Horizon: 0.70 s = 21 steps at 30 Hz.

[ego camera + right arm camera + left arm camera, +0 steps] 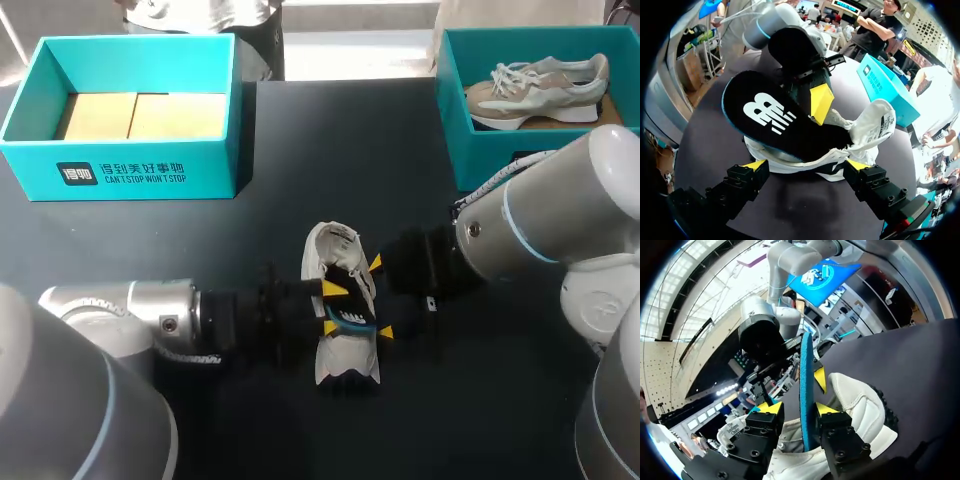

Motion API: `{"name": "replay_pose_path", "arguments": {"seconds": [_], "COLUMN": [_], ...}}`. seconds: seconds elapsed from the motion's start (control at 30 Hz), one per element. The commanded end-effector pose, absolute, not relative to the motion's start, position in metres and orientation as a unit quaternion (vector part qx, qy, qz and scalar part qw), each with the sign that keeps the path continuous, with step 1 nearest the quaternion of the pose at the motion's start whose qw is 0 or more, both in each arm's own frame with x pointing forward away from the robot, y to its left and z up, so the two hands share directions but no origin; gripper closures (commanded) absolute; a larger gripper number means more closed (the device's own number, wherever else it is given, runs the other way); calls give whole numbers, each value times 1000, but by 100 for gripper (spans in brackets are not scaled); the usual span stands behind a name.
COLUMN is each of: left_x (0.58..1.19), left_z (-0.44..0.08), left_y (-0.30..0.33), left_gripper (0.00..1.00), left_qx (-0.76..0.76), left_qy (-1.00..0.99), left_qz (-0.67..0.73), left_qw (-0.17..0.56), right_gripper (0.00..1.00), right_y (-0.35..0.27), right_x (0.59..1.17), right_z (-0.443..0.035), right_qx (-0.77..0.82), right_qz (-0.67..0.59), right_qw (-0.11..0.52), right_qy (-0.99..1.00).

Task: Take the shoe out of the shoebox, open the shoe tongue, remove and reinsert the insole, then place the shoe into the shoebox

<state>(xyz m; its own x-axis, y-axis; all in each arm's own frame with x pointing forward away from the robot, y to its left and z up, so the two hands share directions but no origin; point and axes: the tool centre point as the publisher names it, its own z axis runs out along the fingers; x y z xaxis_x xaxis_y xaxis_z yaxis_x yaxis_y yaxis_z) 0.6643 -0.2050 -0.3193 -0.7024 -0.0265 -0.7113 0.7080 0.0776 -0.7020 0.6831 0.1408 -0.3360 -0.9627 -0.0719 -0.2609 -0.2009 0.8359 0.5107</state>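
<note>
Left hand (797, 409) part open around the insole (770, 117) above the shoe (330, 245) mid-counter (200, 240), right hand (806, 165) spread astride it — advise steadying the shoe and keeping the insole aligned lengthwise.

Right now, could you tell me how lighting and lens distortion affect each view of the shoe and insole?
Head view: even light; the white shoe stands out on the dark table, where shadows barely show. Left wrist view: strong backlight from overhead; the insole shows edge-on as a thin blue strip. Right wrist view: the fisheye bows the table's edge; the insole's black face is evenly lit.
</note>
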Motion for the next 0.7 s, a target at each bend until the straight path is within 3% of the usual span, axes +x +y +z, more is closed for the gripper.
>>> {"name": "replay_pose_path", "arguments": {"seconds": [0.03, 0.2, 0.27, 0.7], "left_x": [651, 645, 646, 670], "left_z": [-311, -318, -323, -347], "left_y": [-195, -202, -204, -208], "left_gripper": [67, 80, 100, 100], "left_qx": [252, 257, 257, 268], "left_qy": [672, 672, 674, 697], "left_qz": [-631, -634, -632, -601], "left_qw": [294, 285, 282, 286], "right_gripper": [0, 0, 0, 0], "right_y": [141, 141, 141, 141], "right_x": [682, 682, 682, 682], "right_z": [-337, -337, -337, -337], "right_qx": [-72, -72, -72, -72], "right_qz": [279, 279, 279, 279], "right_qw": [117, 117, 117, 117], "right_qy": [951, 951, 951, 951]}}
